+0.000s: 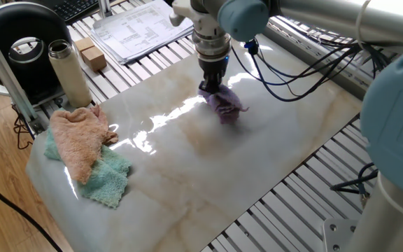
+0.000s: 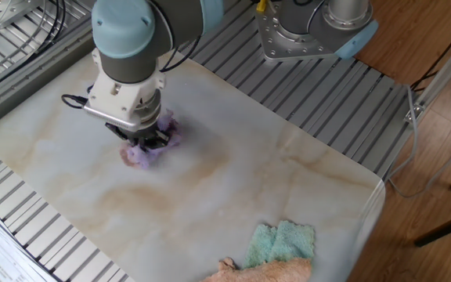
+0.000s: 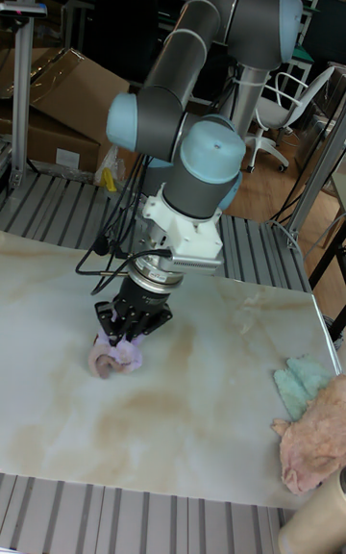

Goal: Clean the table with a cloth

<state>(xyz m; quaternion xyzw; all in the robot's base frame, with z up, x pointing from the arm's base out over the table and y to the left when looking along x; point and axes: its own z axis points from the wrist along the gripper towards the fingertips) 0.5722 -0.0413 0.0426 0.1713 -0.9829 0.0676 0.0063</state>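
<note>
The lavender cloth (image 1: pixel 224 104) (image 2: pixel 149 150) (image 3: pixel 113 356) lies bunched on the glossy cream marble table (image 1: pixel 208 164) (image 2: pixel 233 180) (image 3: pixel 192 419), in its far half. My gripper (image 1: pixel 210 88) (image 2: pixel 142 142) (image 3: pixel 128 333) points straight down and presses the cloth onto the slab, fingers shut on its upper folds. Part of the cloth is hidden beneath the gripper body.
A peach-pink towel (image 1: pixel 79 136) (image 3: pixel 312 448) lies over a mint-green towel (image 1: pixel 107 178) (image 2: pixel 282 241) at one end of the table. A steel bottle (image 1: pixel 68 72), small boxes (image 1: pixel 89 54), papers (image 1: pixel 138 28) and cables (image 1: pixel 306 66) sit on the grey slatted frame around it.
</note>
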